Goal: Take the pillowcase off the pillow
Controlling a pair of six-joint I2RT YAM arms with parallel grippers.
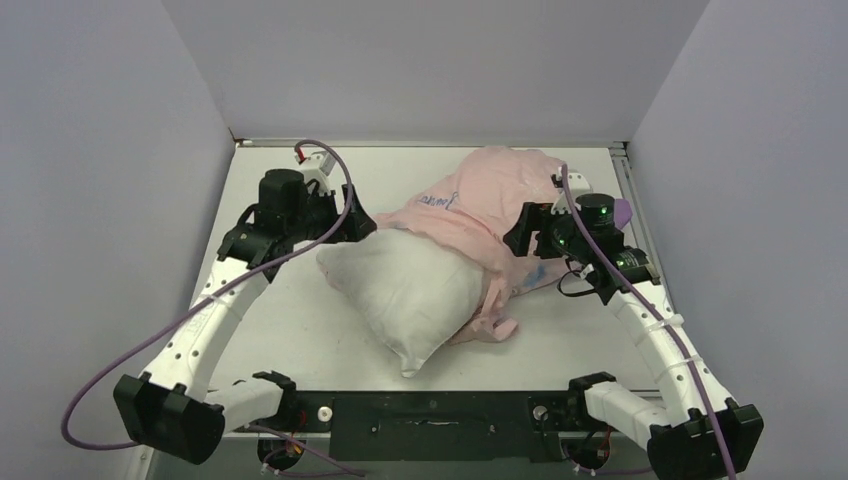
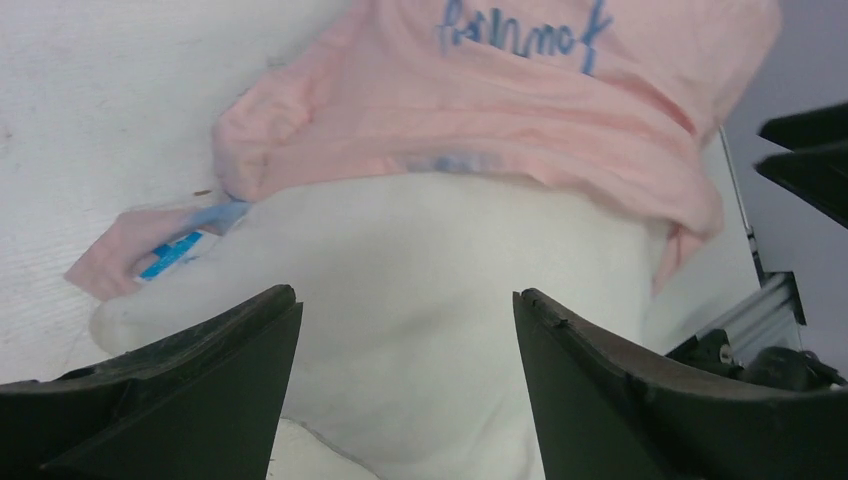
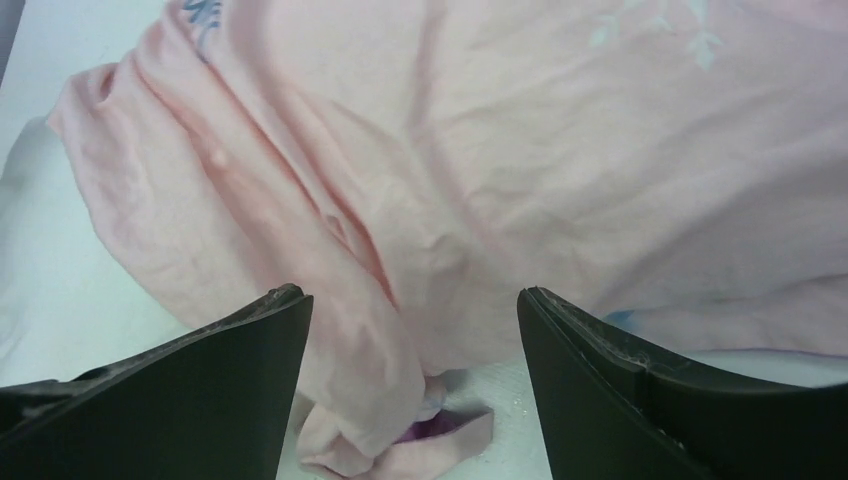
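The pillowcase lies inside out, pale pink, bunched over the far right half of the white pillow, whose near half is bare. My left gripper is open at the pillow's far left corner; in the left wrist view its jaws stand wide apart over the pillow, with the pillowcase beyond. My right gripper is open at the right side; its wrist view shows the jaws apart over the bunched pillowcase, holding nothing. A purple bit of the outside shows.
The white table is walled in by grey panels on the left, back and right. Purple cables run along both arms. A black mounting bar lies at the near edge between the arm bases.
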